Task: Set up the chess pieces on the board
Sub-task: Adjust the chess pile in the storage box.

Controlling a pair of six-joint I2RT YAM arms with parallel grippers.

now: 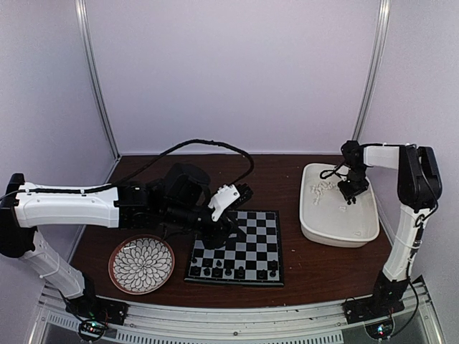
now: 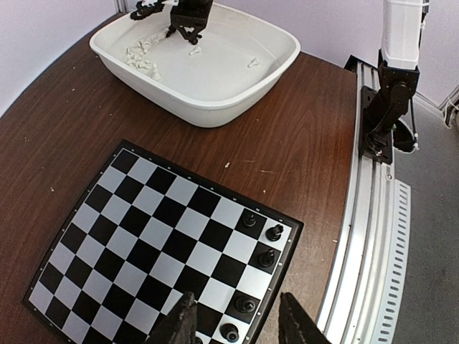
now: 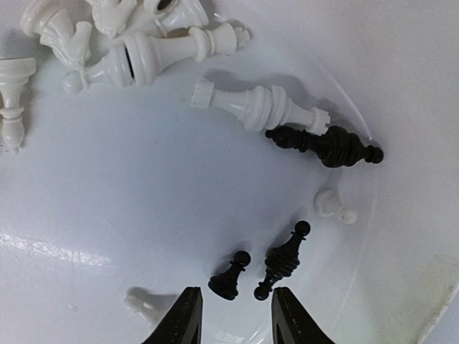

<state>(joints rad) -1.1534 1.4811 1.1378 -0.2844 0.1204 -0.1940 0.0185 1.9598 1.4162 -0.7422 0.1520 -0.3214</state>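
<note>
The board (image 1: pixel 252 231) lies at the table's middle front, with several black chess pieces (image 1: pixel 233 271) standing along its near edge. In the left wrist view those black pieces (image 2: pixel 266 258) stand by the board's (image 2: pixel 143 229) right rim. My left gripper (image 2: pixel 240 321) hovers open above that edge, holding nothing. My right gripper (image 3: pixel 233 317) is down inside the white tub (image 1: pixel 343 231), open and empty. Just ahead of its fingertips lie a black pawn (image 3: pixel 231 276) and a taller black piece (image 3: pixel 283 259). A bigger black piece (image 3: pixel 330 145) and several white pieces (image 3: pixel 254 104) lie farther off.
A round flower-patterned plate (image 1: pixel 141 264) sits left of the board, under my left arm. The tub's (image 2: pixel 208 115) rim stands behind the board on the right. A black cable (image 1: pixel 208 145) loops over the table's back. The metal rail (image 2: pixel 366 236) runs along the near edge.
</note>
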